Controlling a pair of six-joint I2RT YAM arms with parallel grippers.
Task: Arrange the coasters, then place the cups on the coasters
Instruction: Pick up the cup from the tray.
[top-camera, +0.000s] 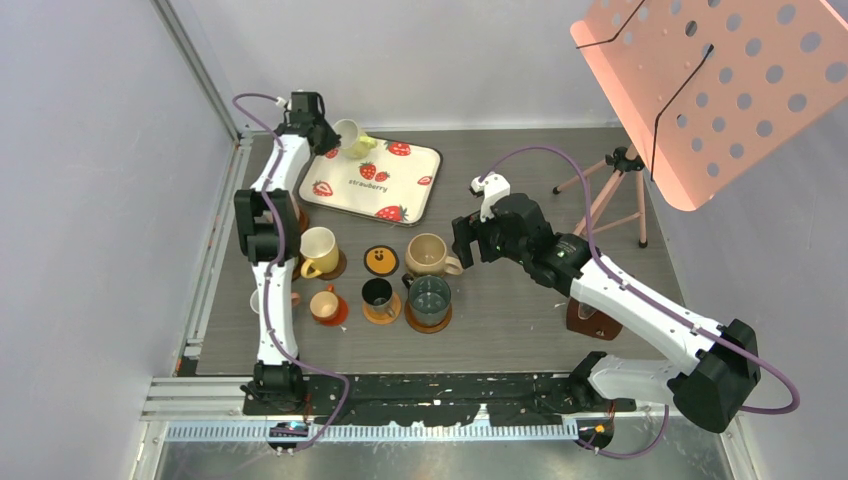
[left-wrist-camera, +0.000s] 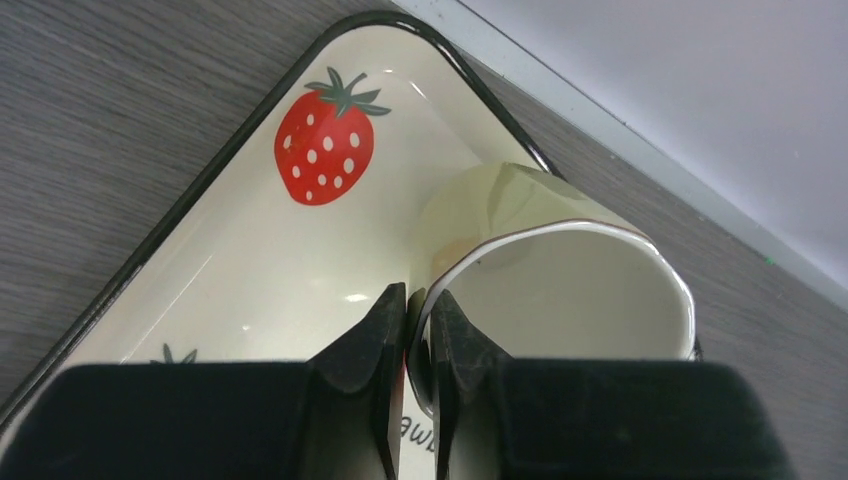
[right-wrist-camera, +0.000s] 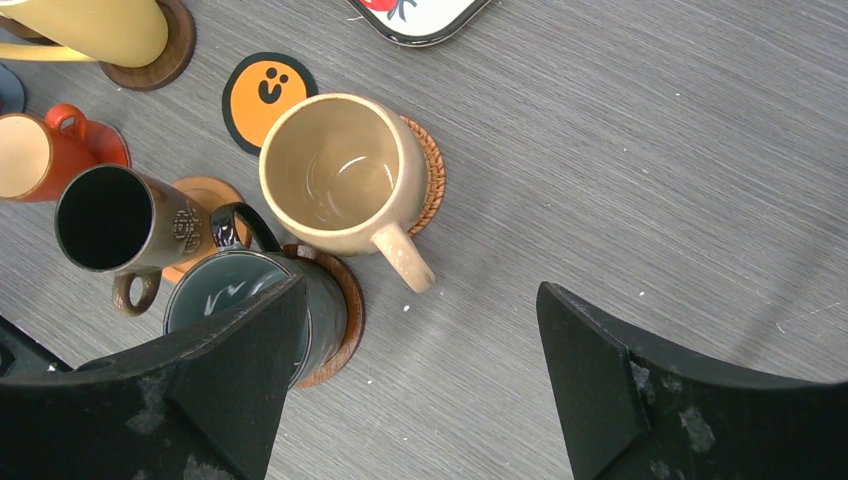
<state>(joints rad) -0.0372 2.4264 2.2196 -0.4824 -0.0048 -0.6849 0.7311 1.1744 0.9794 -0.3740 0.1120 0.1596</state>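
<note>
Pale green ceramic cup, at a corner of the white strawberry-printed tray, is rim-clenched by the left pincer; the right pincer gapes released nearby.

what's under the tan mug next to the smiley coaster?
A woven wicker coaster lies under the tan mug. In the right wrist view only its right-hand arc shows. The mug covers the rest.

Left wrist view: the pale cup is half hidden behind the left gripper; the tray runs off the bottom edge. Right wrist view: the yellow cup is cut off at upper left, and the right gripper covers part of the dark teal cup.
</note>
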